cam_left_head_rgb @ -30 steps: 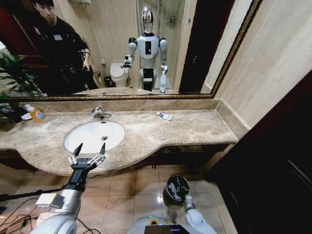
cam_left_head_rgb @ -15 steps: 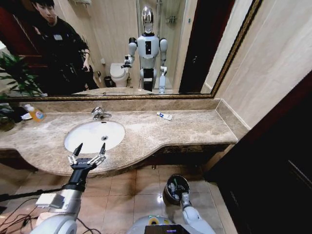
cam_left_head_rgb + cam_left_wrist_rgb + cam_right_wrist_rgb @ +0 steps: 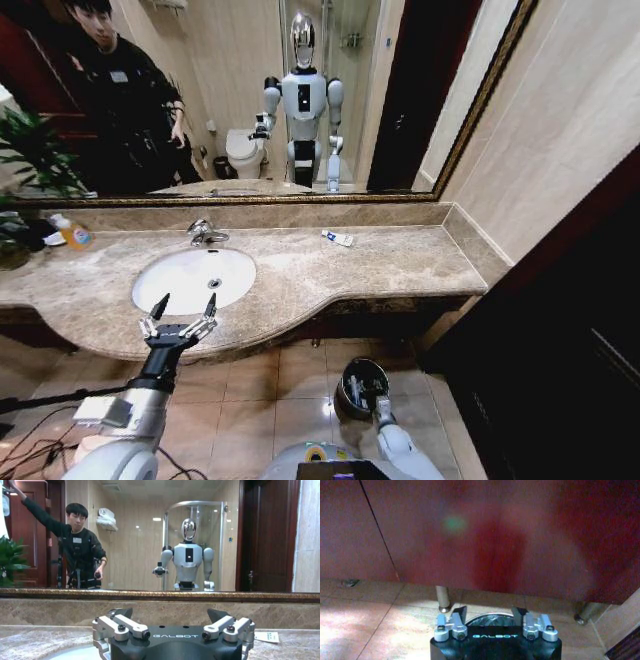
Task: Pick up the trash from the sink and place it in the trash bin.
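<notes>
The white oval sink (image 3: 185, 280) is sunk in the beige counter, and its basin shows bare white around the drain. My left gripper (image 3: 184, 305) hovers open at the sink's near rim with nothing between its fingers; in its wrist view the left gripper (image 3: 170, 612) faces the mirror. The trash bin (image 3: 362, 372), dark with a shiny rim, stands on the floor under the counter's edge, with white bits of trash (image 3: 355, 386) inside. My right gripper (image 3: 488, 610) hangs open and empty just above the bin's rim (image 3: 487, 619).
A white packet with blue marks (image 3: 337, 237) lies on the counter (image 3: 400, 262) right of the sink, also seen as the packet (image 3: 265, 636). An orange-liquid bottle (image 3: 73, 234) and a plant (image 3: 30, 150) stand at far left. The chrome tap (image 3: 205, 232) is behind the basin. Dark cabinet fronts (image 3: 470, 536) stand behind the bin.
My right arm has shifted slightly beside the bin. The left arm has not moved.
</notes>
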